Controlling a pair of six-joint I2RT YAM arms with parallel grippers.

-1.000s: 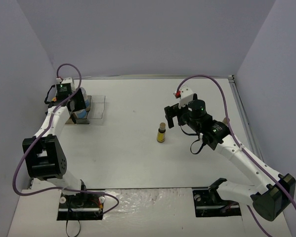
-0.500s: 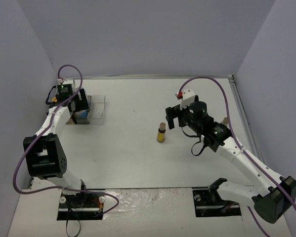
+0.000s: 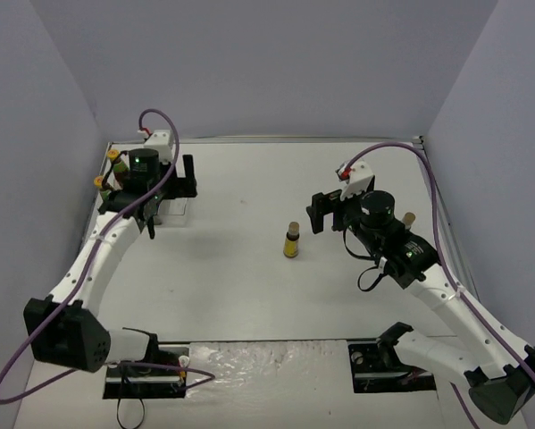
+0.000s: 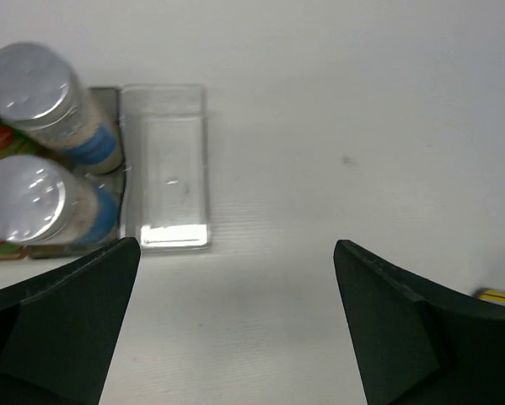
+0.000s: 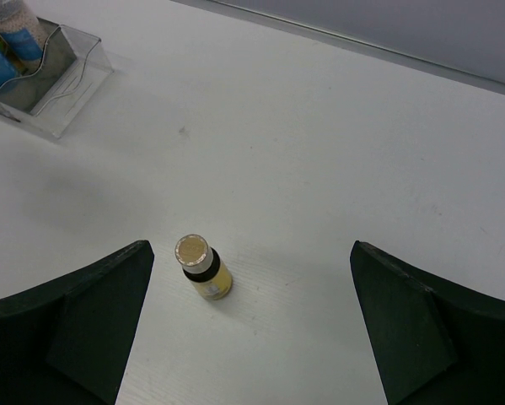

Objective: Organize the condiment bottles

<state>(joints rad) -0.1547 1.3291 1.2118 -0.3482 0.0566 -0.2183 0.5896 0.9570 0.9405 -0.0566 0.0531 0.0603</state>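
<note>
White tabletop (image 3: pixel 249 295), closed in by pale grey walls (image 3: pixel 249 71), carries all items.

1. Rack. The clear plastic rack (image 4: pixel 163 169) lies at the upper left of the top view, partly under the left arm. Judged purpose: it groups the bottles in one place.
   - Two silver-lidded jars (image 4: pixel 29 84) stand upright, one behind the other, in the compartment at the left of the left wrist view.
   - The compartment just beside them, at centre left of that view, holds nothing.
   - Two slim yellow-capped bottles (image 3: pixel 112 155) stand at the rack's far left end in the top view. Whether they sit inside a compartment cannot be told.

2. Loose item. The tiny bottle (image 5: pixel 200 268), yellow-labelled with a tan cap, stands upright on bare table at the centre of the top view, well apart from the rack. It is judged to be one of two bottles not yet stowed, with the vacant compartment as its likely slot.

3. End effectors.
   - The left gripper (image 4: pixel 235 325) is spread wide and carries nothing. It hovers over bare table near the rack's vacant end.
   - The right gripper (image 5: pixel 248 333) is also spread wide and carries nothing. It points at the tiny bottle, which lies ahead of the fingers, nearer the one at lower left, untouched. This pose suits an approach for a grasp.
</note>
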